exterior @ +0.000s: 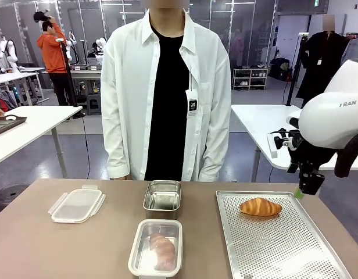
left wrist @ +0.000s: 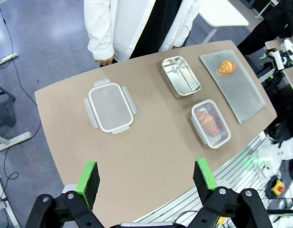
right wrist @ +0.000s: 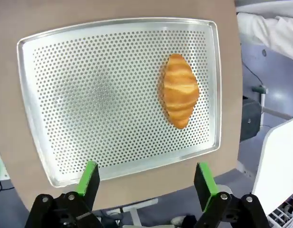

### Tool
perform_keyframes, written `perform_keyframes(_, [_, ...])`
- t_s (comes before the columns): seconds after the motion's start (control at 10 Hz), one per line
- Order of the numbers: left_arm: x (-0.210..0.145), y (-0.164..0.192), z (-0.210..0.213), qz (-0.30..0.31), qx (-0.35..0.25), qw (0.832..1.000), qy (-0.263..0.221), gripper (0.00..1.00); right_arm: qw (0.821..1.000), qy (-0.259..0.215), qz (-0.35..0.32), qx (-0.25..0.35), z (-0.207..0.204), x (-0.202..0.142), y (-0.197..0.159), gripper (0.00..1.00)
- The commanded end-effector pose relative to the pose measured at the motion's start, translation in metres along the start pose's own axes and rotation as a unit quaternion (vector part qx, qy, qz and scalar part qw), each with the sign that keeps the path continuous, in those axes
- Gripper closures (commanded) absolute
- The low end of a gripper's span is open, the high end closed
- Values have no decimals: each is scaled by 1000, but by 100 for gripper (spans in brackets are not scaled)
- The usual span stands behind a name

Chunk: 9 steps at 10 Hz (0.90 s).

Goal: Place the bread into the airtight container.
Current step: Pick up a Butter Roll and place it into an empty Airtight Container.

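A golden croissant-shaped bread lies at the far end of a perforated metal tray on the table's right side. My right gripper hangs open above the tray's far right edge. In the right wrist view its fingers frame the tray, with the bread ahead and nothing between them. The airtight container stands at the front centre with another bread inside it. Its clear lid is on it; another lid lies apart on the left. My left gripper is open, high above the table's near edge.
An empty steel container stands just behind the airtight container. A person in a white shirt stands at the far edge, one hand by the table. From the left wrist, the lid, steel container and tray lie spread out.
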<state>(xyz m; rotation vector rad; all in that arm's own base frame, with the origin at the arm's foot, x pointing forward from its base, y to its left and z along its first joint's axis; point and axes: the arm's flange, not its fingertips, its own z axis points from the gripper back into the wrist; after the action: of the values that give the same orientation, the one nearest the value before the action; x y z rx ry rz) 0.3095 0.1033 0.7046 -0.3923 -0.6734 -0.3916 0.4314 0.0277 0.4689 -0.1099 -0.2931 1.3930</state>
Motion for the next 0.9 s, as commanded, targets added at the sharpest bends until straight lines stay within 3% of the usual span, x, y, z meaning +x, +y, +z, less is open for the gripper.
perform_keyframes(0.0, [0, 0, 1, -8, -6, 1000, -1, 0, 1000, 1, 4, -1, 7, 0, 2, 0])
perform_keyframes(0.7, [0, 0, 1, -8, -6, 1000, -1, 0, 1000, -1, 2, -4, 7, 1, 1, 0])
perform_keyframes(0.8, [0, 0, 1, -8, -6, 1000, -1, 0, 1000, -15, 17, -1, -17, 11, -9, 0])
